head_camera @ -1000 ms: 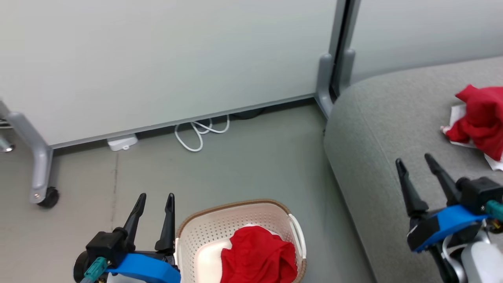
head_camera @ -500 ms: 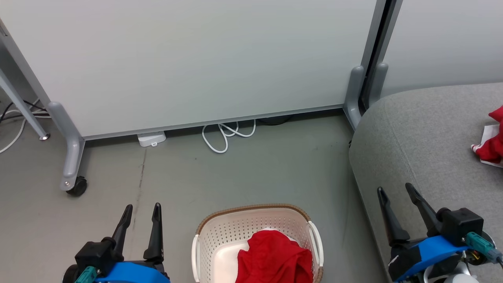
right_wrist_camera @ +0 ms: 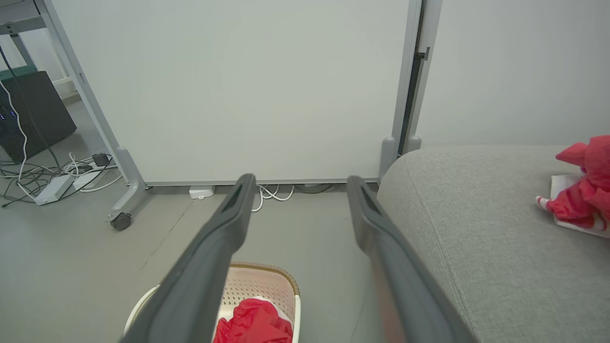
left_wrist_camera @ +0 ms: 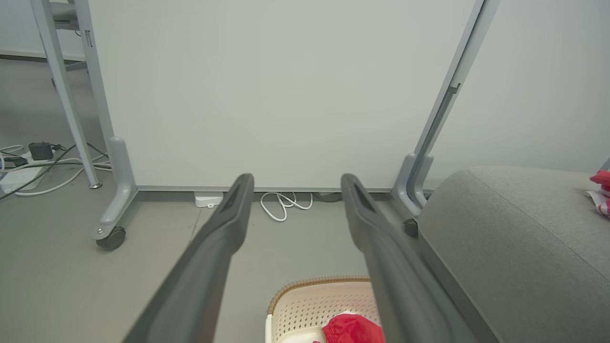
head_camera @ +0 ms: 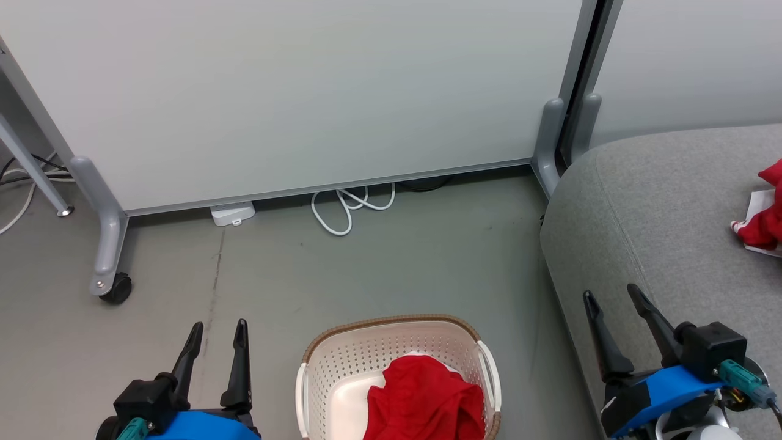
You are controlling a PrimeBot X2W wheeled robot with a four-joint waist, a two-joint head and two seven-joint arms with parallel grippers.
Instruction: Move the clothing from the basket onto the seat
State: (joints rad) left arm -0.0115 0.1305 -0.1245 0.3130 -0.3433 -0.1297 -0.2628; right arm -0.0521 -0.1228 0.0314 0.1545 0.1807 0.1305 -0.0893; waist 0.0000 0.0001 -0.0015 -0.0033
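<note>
On the grey floor point(head_camera: 397, 269), head view: the basket point(head_camera: 342, 366) sits at bottom centre, cream with a brown rim. One red garment point(head_camera: 424, 397) is bunched inside it, toward its right half, with a bit of white at its upper edge. The seat point(head_camera: 660, 201) stands to the basket's right, and a strip of floor lies between them. A second red garment point(head_camera: 767, 223) lies on the seat at the picture's right edge, partly cut off, with white beneath it. The left gripper point(head_camera: 220, 326) is at lower left, beside the basket and clear of it, its fingers apart with nothing between them. The right gripper point(head_camera: 611, 292) is at lower right, over the seat's front edge, its fingers spread and empty. Behind stands a pale partition point(head_camera: 305, 91) on a wheeled foot point(head_camera: 116, 288), with a white cable point(head_camera: 342, 211) looped at its base.

Left wrist view: the two dark fingers point(left_wrist_camera: 233, 219) rise wide apart, with floor and cable seen between them. The basket's far rim is at the bottom, partly behind one finger, and the red garment peeks out inside. The seat is on the right. The second red garment is a sliver at the right edge.

Right wrist view: the fingers stand well apart and hold nothing. The basket is at the bottom, partly behind the left-hand finger, with the red garment in it. The seat is on the right, and the second red garment rests on it far right. A dark box point(right_wrist_camera: 28, 109) and loose cables are at far left.
</note>
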